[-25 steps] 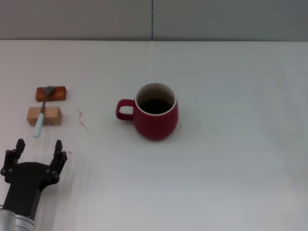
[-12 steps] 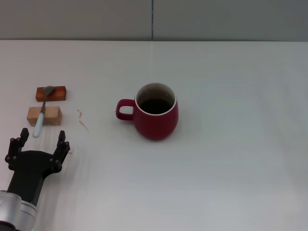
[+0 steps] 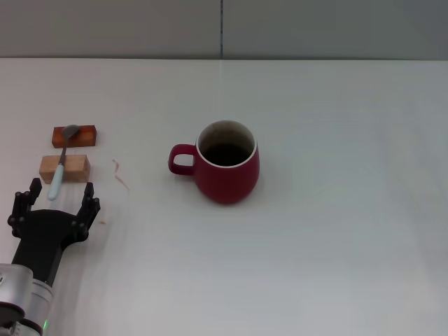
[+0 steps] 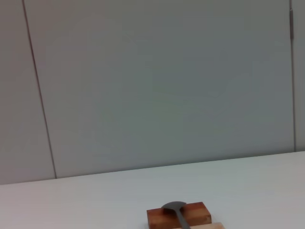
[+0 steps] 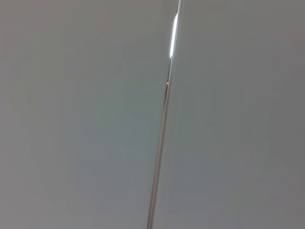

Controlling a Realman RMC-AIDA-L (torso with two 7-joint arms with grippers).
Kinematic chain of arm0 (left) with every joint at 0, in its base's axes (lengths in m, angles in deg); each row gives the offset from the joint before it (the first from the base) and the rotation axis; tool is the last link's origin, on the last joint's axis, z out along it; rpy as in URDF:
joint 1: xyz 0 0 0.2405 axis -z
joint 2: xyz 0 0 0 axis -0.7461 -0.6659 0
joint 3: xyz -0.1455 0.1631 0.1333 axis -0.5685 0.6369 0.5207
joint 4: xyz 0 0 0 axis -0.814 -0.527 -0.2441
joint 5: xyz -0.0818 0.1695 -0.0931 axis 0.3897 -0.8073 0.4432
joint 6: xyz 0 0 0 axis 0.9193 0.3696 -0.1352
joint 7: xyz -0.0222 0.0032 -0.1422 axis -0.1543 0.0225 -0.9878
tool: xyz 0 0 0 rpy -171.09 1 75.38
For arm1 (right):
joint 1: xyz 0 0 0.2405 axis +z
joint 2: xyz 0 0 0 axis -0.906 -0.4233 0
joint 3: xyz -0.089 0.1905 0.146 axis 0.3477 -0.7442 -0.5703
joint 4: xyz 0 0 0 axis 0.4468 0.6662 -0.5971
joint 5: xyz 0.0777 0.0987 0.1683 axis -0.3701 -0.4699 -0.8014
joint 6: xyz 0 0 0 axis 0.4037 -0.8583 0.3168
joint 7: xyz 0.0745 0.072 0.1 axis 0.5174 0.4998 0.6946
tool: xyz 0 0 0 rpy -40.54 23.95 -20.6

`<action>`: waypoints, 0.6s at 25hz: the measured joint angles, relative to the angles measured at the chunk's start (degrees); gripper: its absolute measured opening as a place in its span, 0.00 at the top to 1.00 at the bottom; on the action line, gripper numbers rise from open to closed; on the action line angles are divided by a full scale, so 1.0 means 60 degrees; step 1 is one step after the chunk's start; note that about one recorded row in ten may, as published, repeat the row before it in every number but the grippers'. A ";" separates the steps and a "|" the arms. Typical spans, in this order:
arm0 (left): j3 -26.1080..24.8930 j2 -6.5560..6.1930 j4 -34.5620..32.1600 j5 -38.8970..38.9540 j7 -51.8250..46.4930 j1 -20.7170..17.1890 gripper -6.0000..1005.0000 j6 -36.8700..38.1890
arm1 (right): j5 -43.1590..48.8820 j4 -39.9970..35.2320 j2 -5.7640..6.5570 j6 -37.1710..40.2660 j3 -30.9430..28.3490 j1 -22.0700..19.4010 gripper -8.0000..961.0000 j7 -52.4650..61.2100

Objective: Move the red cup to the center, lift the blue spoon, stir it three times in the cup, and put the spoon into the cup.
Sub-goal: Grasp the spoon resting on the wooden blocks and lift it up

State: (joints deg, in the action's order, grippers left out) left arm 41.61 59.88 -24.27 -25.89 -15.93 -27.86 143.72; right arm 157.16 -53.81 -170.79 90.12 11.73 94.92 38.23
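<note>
At left of the head view your left gripper (image 3: 57,195) hung wide open just below the spoon (image 3: 60,162), which bridged two blocks (image 3: 64,169); light, slim, likely slippery, so pinch its raised handle.

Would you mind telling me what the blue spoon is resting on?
The blue spoon bridges two wooden blocks: its grey bowl lies on the reddish-brown block, its handle crosses the pale block, and the handle's tip overhangs the table. The block surfaces directly beneath it are covered.
</note>
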 joint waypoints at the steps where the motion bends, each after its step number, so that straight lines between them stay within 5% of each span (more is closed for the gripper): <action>1: -0.0063 -0.0001 -0.0095 0.0001 -0.0026 0.0000 0.18 -0.0083 | 0.0000 0.0000 -0.0003 0.0004 0.0000 -0.0013 0.33 0.0000; 15: -0.0123 0.0008 -0.0974 0.0002 -0.0972 0.0077 0.18 -0.0843 | 0.0000 0.0000 -0.0032 0.0162 -0.0038 -0.0174 0.34 0.0000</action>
State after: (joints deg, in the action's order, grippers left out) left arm 40.87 59.93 -30.11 -25.88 -21.76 -27.39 138.66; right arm 157.16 -53.81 -170.98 91.10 11.50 93.87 38.22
